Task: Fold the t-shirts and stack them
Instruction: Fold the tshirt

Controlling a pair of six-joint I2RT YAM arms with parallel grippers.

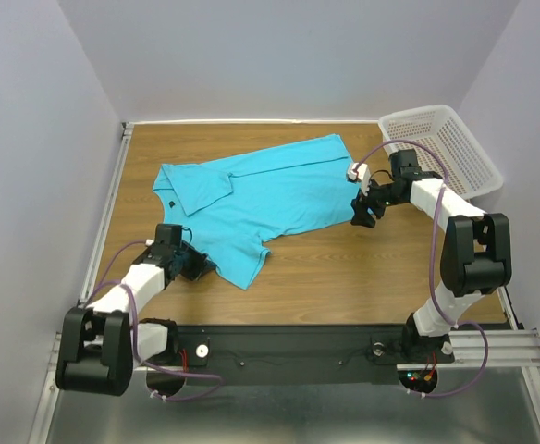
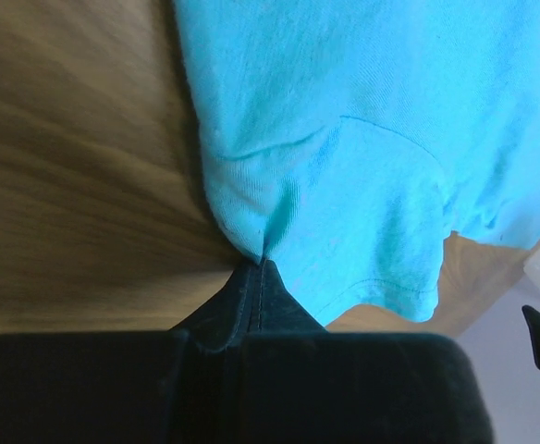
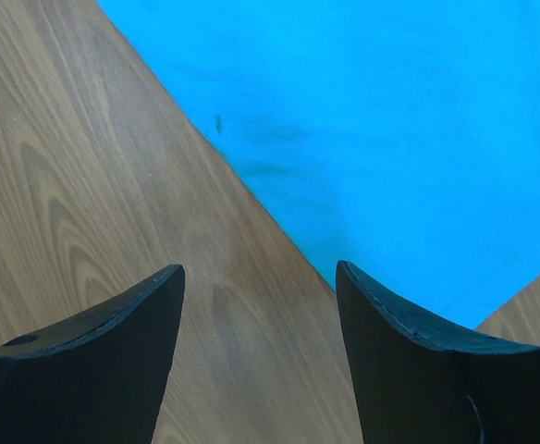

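Observation:
One turquoise t-shirt (image 1: 261,199) lies spread and a little rumpled on the wooden table (image 1: 362,268), with one part folded over near its upper left. My left gripper (image 1: 201,265) is at the shirt's near-left edge. In the left wrist view it (image 2: 263,262) is shut, pinching a puckered bit of the t-shirt (image 2: 362,139). My right gripper (image 1: 362,215) hangs open at the shirt's right edge. In the right wrist view this gripper (image 3: 259,277) has bare wood between its fingers, and its right finger is over the hem of the t-shirt (image 3: 390,120).
A white perforated basket (image 1: 441,148) stands at the table's back right corner, just behind the right arm. White walls close in the table on the left, back and right. The arms' bases sit on a black rail at the near edge.

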